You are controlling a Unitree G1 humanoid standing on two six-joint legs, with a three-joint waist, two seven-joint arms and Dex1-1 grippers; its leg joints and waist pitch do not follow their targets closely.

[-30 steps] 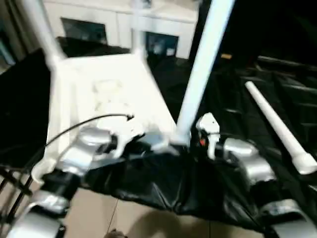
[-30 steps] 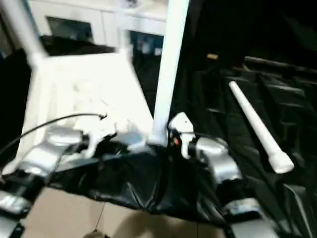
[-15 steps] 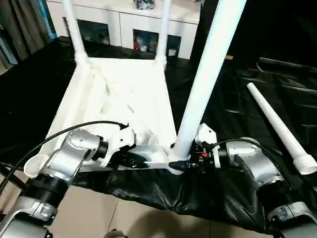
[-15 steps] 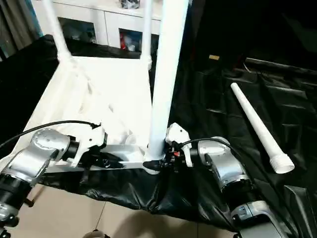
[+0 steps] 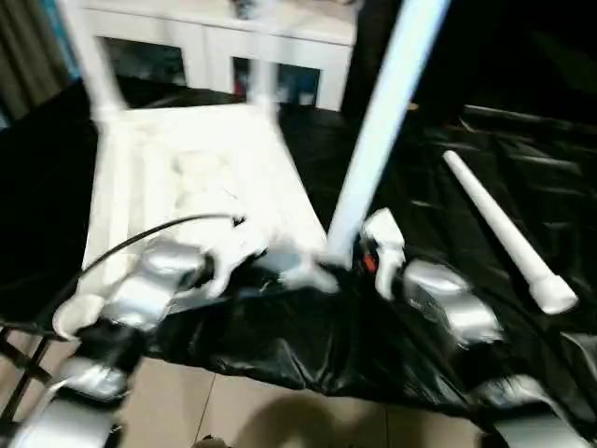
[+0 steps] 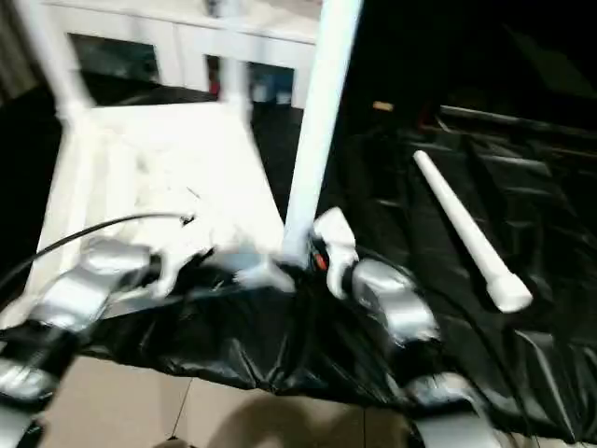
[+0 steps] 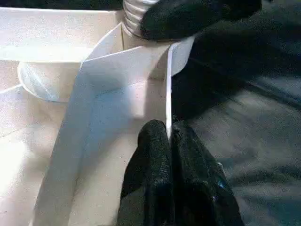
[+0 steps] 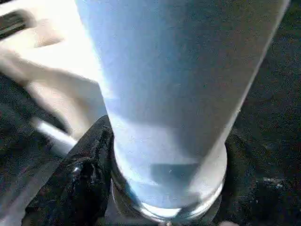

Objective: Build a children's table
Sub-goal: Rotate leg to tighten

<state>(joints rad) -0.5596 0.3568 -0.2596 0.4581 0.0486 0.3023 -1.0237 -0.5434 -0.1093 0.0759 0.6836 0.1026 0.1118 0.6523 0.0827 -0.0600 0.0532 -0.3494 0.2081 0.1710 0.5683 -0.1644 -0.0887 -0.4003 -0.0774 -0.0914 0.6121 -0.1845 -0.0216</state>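
Table [image 5: 187, 177] lies upside down on black sheeting, two far legs standing. Near leg [image 5: 373, 140] stands in its corner socket, right tool [image 8: 155, 179] closed round its base; left tool [image 7: 171, 141] pinches the rim. Seating looks underway; spare leg [image 5: 499, 229] comes next.

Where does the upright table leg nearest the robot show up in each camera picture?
Left eye: upright leg, right of centre, tilted.
Right eye: centre.
Left wrist: its threaded base at the corner socket, top.
Right wrist: up close.
Shared landmark: the loose leg lying on the black cloth, in both eye views.
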